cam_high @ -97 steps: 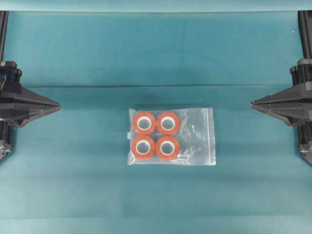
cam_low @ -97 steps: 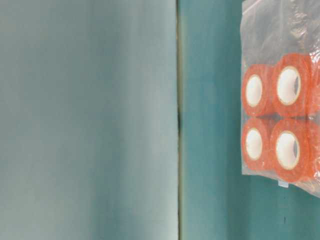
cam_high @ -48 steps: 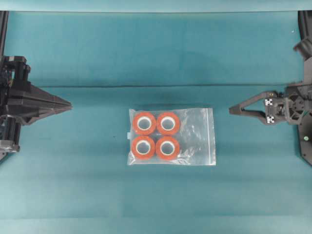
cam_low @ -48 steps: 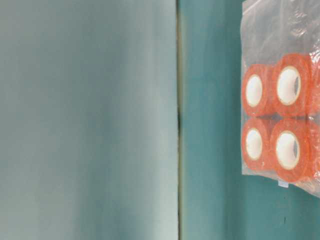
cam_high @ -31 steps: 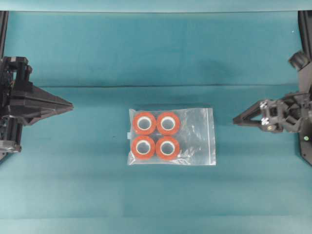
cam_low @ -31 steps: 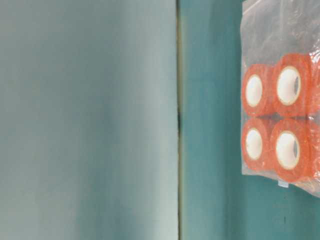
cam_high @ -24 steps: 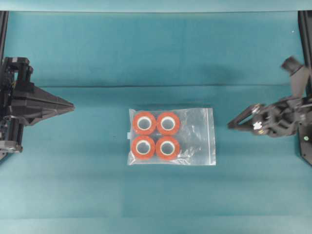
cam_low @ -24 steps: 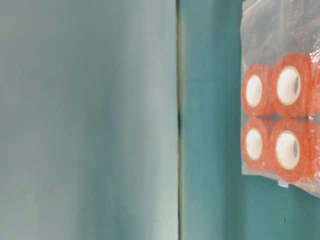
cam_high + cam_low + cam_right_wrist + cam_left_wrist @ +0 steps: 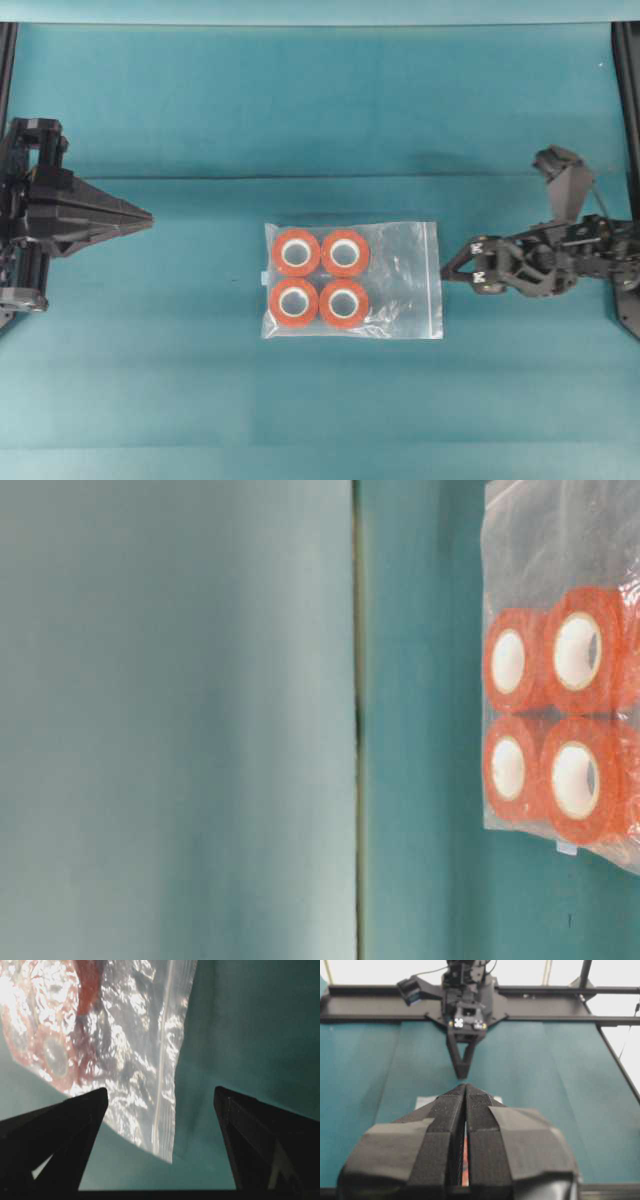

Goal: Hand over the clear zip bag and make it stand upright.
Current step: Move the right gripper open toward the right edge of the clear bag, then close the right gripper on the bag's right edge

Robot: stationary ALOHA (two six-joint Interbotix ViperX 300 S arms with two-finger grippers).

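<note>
I see the clear, crinkly plastic zip bag lying flat mid-surface on the teal cloth-covered surface. It holds four orange-red tape rolls with white cores, packed two by two in its left half; the zip strip runs along its right edge. My table-level view cuts the bag off at the frame edge. The right hand sits just beside the zip edge with fingers spread wide; whether it touches is hard to tell. The left hand, well apart, is pressed together, pinching nothing.
</note>
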